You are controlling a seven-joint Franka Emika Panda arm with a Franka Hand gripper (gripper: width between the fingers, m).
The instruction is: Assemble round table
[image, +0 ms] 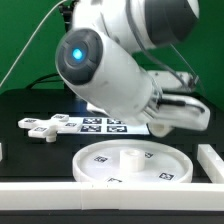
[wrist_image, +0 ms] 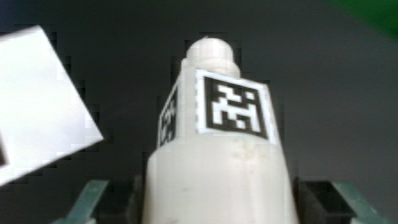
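Behind the near border frame [image: 35, 190], the round disc [image: 133, 166] is seen bare, the cross-shaped base [image: 48, 127] unjoined at the exterior view's left, the leg [wrist_image: 217, 140] clamped in the gripper [wrist_image: 208, 200].

Disc [image: 100, 166], leg [wrist_image: 217, 170], base [image: 45, 127]: white plastic, smooth, matt; tag [wrist_image: 235, 104]: printed, matt; arm shell [image: 110, 75]: glossy white plastic; table [image: 20, 105]: black, matt.

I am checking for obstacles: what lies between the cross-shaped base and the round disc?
Nothing: in the exterior view only bare black table separates the cross-shaped base and round disc.
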